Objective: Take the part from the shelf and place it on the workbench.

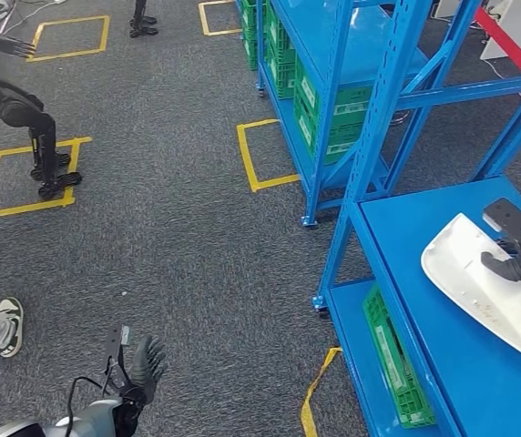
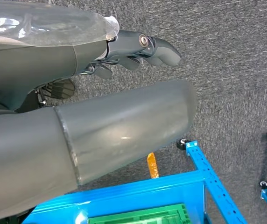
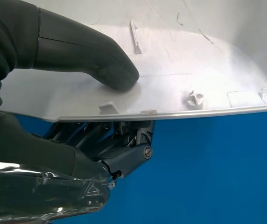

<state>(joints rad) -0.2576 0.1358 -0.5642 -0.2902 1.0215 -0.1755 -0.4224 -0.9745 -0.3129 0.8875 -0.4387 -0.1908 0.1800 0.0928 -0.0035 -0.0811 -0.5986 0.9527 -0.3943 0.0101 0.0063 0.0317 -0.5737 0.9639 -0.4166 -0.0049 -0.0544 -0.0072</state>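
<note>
Mid-pickup: right robot hand (image 1: 519, 266) clamped on the rim of the white moulded plastic part (image 1: 481, 287), thumb on top, at 3 o'clock on the blue metal shelf (image 1: 415, 300). Left robot hand (image 1: 147, 364) hanging, holding nothing. Next up, probably: lift clear, turn toward the bench.

I see green crates (image 1: 326, 114) stacked in the far blue rack (image 1: 326, 55). Left of that rack, yellow floor squares (image 1: 261, 155) mark grey carpet, where a person's shoe (image 1: 9, 323) shows.

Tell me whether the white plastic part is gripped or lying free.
Gripped: the right hand pinches the white plastic part, thumb on top, fingers under its edge.
</note>
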